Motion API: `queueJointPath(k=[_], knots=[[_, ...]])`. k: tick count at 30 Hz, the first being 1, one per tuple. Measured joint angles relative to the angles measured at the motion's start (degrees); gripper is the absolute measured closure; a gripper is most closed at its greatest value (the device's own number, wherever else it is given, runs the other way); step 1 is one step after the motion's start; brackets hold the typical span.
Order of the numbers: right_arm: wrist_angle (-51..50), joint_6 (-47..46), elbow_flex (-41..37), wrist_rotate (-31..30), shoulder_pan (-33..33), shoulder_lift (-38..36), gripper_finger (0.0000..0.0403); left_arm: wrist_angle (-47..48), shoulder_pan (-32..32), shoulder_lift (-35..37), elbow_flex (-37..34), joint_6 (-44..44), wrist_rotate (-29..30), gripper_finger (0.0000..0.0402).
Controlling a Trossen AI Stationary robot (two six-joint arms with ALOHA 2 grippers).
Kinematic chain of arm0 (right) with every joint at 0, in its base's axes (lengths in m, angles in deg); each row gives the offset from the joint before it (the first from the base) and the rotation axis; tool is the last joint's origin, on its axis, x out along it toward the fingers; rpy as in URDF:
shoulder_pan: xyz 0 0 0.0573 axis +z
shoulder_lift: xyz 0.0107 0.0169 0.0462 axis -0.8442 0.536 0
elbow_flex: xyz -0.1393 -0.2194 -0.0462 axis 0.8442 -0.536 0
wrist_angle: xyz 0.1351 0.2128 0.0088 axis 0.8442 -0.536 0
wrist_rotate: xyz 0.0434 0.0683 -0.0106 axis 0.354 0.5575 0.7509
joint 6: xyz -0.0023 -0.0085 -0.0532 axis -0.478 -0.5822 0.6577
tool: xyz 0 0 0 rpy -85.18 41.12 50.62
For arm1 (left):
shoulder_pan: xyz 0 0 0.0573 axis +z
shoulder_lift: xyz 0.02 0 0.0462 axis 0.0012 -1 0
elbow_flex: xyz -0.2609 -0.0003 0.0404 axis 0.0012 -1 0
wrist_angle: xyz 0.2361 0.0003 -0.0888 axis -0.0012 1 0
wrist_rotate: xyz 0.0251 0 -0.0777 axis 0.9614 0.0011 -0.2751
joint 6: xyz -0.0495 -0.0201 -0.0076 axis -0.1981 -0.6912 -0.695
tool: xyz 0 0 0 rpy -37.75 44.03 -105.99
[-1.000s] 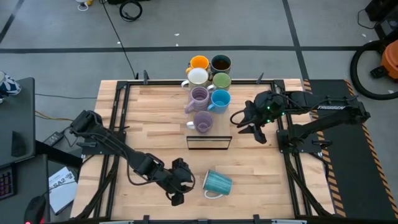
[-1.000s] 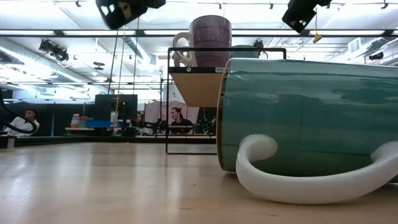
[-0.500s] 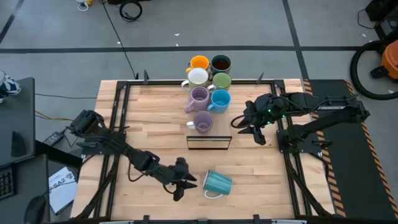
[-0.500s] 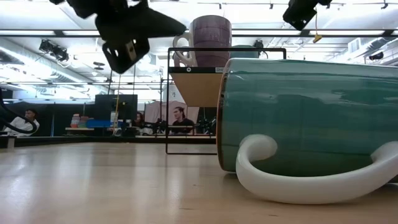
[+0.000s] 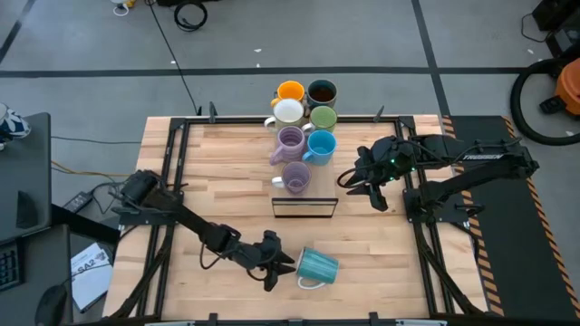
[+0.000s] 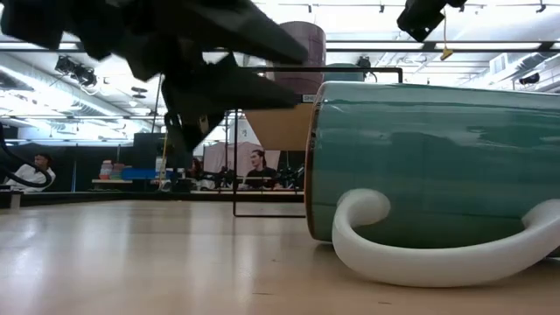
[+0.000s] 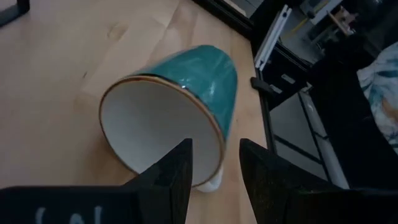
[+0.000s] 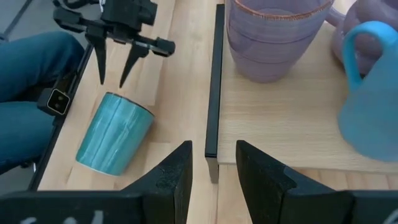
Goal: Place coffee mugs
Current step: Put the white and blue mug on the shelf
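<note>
The larger teal mug (image 5: 317, 266) lies on its side near the table's near edge, mouth toward the left, with its white handle (image 6: 437, 254) on the wood. My left gripper (image 5: 281, 264) is open, low over the table. Its fingertips are just left of the mug's mouth (image 7: 155, 130), with a gap showing in the right wrist view. My right gripper (image 5: 356, 181) hangs open above the table, right of the black wire rack (image 5: 305, 206). A lilac mug (image 5: 296, 176) stands on the rack's wooden shelf.
Six more mugs are clustered at the far edge: orange (image 5: 290, 91), dark teal (image 5: 322, 91), pale (image 5: 288, 110), green (image 5: 323, 117), lilac (image 5: 290, 139) and bright blue (image 5: 321, 145). Bare wood lies left of the rack. A person's blue-clad leg (image 8: 37, 68) shows beyond the table.
My left gripper has moved toward the table's right edge and down, ending close to the teal mug's mouth. The mug has stayed on its side where it was.
</note>
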Motion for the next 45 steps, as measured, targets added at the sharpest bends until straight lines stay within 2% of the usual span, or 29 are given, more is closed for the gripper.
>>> queueJointPath(k=[9,19,31,45], knots=[[0.17,0.26,0.0,-1.31,-0.02,0.0,0.0274,-6.34,0.89,-3.82,0.08,-1.39,-0.38,0.0262],[0.29,1.61,0.0,-1.31,-0.02,0.0,0.0274,-6.06,2.22,-3.97,2.4,0.71,-0.57,0.0262],[0.33,2.69,0.0,-1.31,-0.02,0.0,0.0274,-9.57,4.04,-7.69,2.4,-1.33,-0.43,0.0262],[0.35,2.67,0.0,-1.31,-0.02,0.0,0.0274,-10.04,4.04,-7.79,2.4,0.25,-0.12,0.0262]])
